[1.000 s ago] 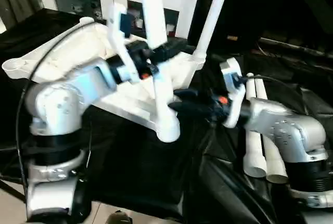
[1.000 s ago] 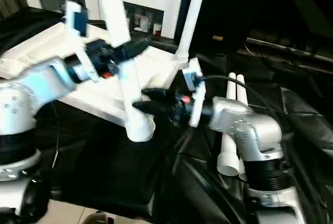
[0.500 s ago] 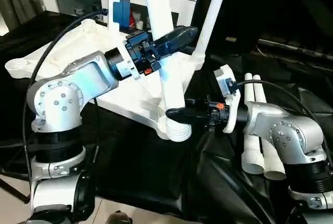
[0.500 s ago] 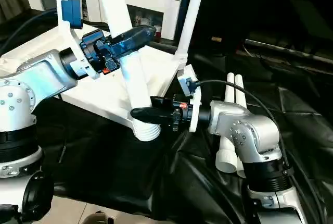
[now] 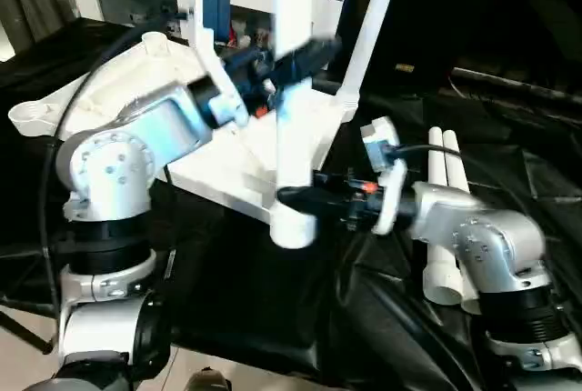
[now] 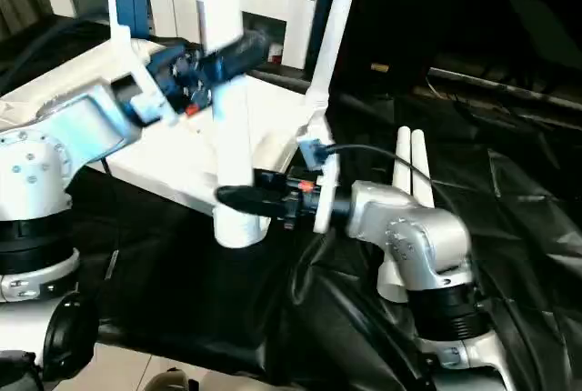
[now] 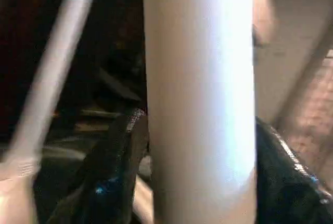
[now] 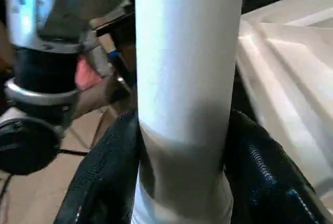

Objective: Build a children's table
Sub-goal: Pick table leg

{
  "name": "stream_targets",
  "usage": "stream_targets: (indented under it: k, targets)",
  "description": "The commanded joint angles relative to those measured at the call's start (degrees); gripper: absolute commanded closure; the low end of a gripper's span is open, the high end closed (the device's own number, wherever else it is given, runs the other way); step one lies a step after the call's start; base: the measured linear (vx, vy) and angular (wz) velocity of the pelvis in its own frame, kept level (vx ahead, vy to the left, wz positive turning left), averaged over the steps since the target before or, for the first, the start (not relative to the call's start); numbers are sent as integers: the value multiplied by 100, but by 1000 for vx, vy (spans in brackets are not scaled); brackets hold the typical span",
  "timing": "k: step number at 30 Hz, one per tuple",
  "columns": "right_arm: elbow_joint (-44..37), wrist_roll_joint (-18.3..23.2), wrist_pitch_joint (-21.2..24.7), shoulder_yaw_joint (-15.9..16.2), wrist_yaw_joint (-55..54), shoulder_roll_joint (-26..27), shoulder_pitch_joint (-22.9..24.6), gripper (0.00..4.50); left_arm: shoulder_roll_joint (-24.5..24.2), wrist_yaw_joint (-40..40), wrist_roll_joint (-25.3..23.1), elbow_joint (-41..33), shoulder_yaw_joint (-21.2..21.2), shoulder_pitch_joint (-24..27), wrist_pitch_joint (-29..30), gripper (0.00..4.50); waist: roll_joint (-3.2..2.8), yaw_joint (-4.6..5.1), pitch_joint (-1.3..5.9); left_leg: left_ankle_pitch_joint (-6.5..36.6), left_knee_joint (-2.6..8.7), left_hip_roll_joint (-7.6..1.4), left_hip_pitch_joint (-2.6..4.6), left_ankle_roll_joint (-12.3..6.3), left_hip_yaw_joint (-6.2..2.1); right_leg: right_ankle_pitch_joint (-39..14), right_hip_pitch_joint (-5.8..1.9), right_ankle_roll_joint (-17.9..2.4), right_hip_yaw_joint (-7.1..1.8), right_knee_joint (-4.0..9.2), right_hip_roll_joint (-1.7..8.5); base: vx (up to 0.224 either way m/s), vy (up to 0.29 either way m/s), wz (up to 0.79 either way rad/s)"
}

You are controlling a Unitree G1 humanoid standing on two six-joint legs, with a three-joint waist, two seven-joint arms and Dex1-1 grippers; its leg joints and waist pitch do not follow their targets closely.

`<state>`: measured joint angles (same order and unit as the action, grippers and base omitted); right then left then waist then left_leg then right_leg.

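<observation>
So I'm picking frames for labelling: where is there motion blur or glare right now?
Left eye view: the left gripper and its forearm are smeared, as is the held leg; the right gripper is softer too. Left wrist view: bright sheen down the leg, with soft edges. Right wrist view: the leg is sharper, shaded low down.

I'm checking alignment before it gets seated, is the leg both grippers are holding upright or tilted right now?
Roughly upright: the leg runs near vertical between the left gripper and right gripper.
</observation>
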<state>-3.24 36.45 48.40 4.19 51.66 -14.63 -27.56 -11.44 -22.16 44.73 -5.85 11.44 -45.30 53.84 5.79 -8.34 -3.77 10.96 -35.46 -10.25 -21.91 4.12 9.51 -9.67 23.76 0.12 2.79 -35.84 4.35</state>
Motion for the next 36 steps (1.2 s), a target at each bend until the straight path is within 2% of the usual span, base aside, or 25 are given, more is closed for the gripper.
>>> stream_targets:
  k: [1,2,3,4,5,6,9,12,14,15,17,24,28,29,30,31,32,33,35,36]
  targets:
    - [-83,2,-202,-87,-43,36,-99,255,111,450,-216,73,-16,61,121,153,-105,-6,403,1072,521,-256,94,477,-103,-1460,-294,-728,-210,398,386,0,0,0]
    - [-67,-1,-209,-87,-56,51,-113,255,146,517,-205,50,12,100,153,153,-48,-5,402,1053,513,-252,92,456,-92,-1503,-293,-709,-211,418,389,0,0,0]
    - [-62,-1,-213,-82,-59,59,-119,255,157,527,-191,25,20,129,165,153,-80,-22,402,1016,512,-248,87,451,-96,-1516,-293,-725,-212,408,397,0,0,0]
    - [-47,-2,-225,-69,-63,72,-130,255,162,531,-160,-35,26,185,187,153,-43,-24,409,952,506,-248,82,435,-90,-1457,-299,-719,-210,404,390,0,0,0]
    - [-27,-11,-238,-49,-52,70,-139,255,158,546,-146,-81,20,221,205,153,-31,-26,408,909,506,-248,79,422,-90,-1418,-299,-724,-209,396,389,0,0,0]
    - [-14,-32,-256,-19,-38,66,-144,255,167,574,-113,-109,30,242,215,153,-59,-27,407,868,509,-252,81,420,-93,-1345,-294,-740,-209,386,386,0,0,0]
    - [35,-51,-300,30,-42,61,-179,255,190,610,72,-181,94,272,323,153,-52,-25,408,872,501,-244,83,418,-82,-1312,-290,-758,-209,385,384,0,0,0]
    - [69,-47,-306,-12,-34,69,-243,255,197,618,179,-220,114,258,446,153,-90,-12,398,977,506,-240,90,430,-82,-1424,-279,-743,-211,402,377,0,0,0]
    - [75,-31,-296,-40,-32,66,-276,255,204,631,204,-218,119,248,475,153,-85,-14,398,1007,511,-239,88,440,-85,-1472,-283,-728,-209,403,374,0,0,0]
    - [69,3,-267,-92,-60,66,-324,255,197,611,215,-193,106,235,507,153,-107,-10,397,1023,515,-243,92,448,-90,-1487,-281,-714,-209,404,375,0,0,0]
    - [12,69,-173,-178,-123,38,-421,255,179,582,168,-135,44,196,491,153,-94,-7,396,1073,516,-241,100,454,-87,-1544,-275,-684,-209,419,371,0,0,0]
    - [-257,559,172,-545,-195,-25,-696,256,145,564,131,69,14,-22,435,153,-119,-3,412,1000,508,-232,97,467,-88,-1327,-287,-682,-204,397,357,0,0,0]
    - [-283,563,163,-563,-183,-77,-706,256,116,520,176,110,47,-95,439,153,-123,6,418,897,500,-231,93,471,-83,-1162,-297,-732,-203,384,355,0,0,0]
    - [-304,523,154,-536,-197,-103,-691,256,109,497,180,108,32,-94,433,181,-118,13,418,885,498,-230,91,471,-80,-1141,-298,-741,-202,383,353,0,0,0]
    - [-331,455,144,-485,-244,-135,-672,256,97,482,169,108,1,-87,428,188,-120,12,421,873,496,-232,97,474,-78,-1131,-299,-751,-201,384,353,0,0,0]
    - [-376,188,22,-312,-338,-213,-658,256,92,561,94,136,-39,-87,438,188,-130,13,418,865,499,-233,96,488,-82,-1130,-301,-750,-201,380,351,0,0,0]
    - [-388,91,-29,-249,-366,-239,-656,256,92,599,66,147,-47,-89,445,194,-125,12,417,838,497,-232,93,499,-80,-1116,-303,-727,-202,381,345,0,0,0]
    - [-398,-174,-164,-99,-512,-254,-666,256,113,731,-32,170,-72,-89,443,223,-127,19,409,859,505,-233,87,546,-80,-1185,-297,-666,-206,388,347,0,0,0]
    - [-364,-441,-302,31,-735,-224,-687,256,143,876,-161,180,-124,-80,417,231,-120,28,416,899,502,-229,89,550,-81,-1257,-305,-635,-207,391,355,0,0,0]
    - [-260,-787,-483,183,-1100,-120,-716,256,220,1163,-404,219,-215,-61,342,234,-108,28,411,892,507,-241,86,578,-87,-1350,-290,-598,-206,398,364,0,0,0]
